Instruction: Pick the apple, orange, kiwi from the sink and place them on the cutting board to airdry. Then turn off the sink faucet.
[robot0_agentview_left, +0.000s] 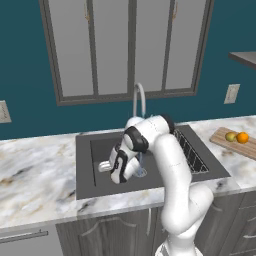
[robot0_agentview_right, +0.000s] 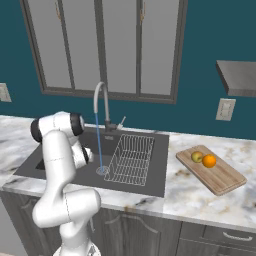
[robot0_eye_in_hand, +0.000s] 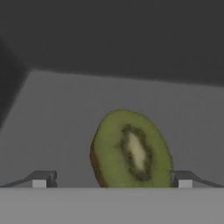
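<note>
The kiwi (robot0_eye_in_hand: 131, 151), cut face with pale core toward the hand camera, lies on the dark floor of the sink (robot0_agentview_left: 85, 165). My gripper (robot0_eye_in_hand: 114, 180) is open and low in the basin, one fingertip on each side of the kiwi and a wide gap on its left. From the left base view the gripper (robot0_agentview_left: 104, 166) points toward the sink's left wall. The apple (robot0_agentview_right: 197, 156) and the orange (robot0_agentview_right: 209, 160) rest side by side on the cutting board (robot0_agentview_right: 220, 180) right of the sink. Water runs in a blue stream from the sink faucet (robot0_agentview_right: 101, 100).
A wire dish rack (robot0_agentview_right: 131, 159) fills the sink's right end. The sink's dark walls stand close around the hand. Marble counter (robot0_agentview_left: 35, 175) spreads to the left. A window sits behind the faucet, and a shelf (robot0_agentview_right: 240, 75) hangs at the upper right.
</note>
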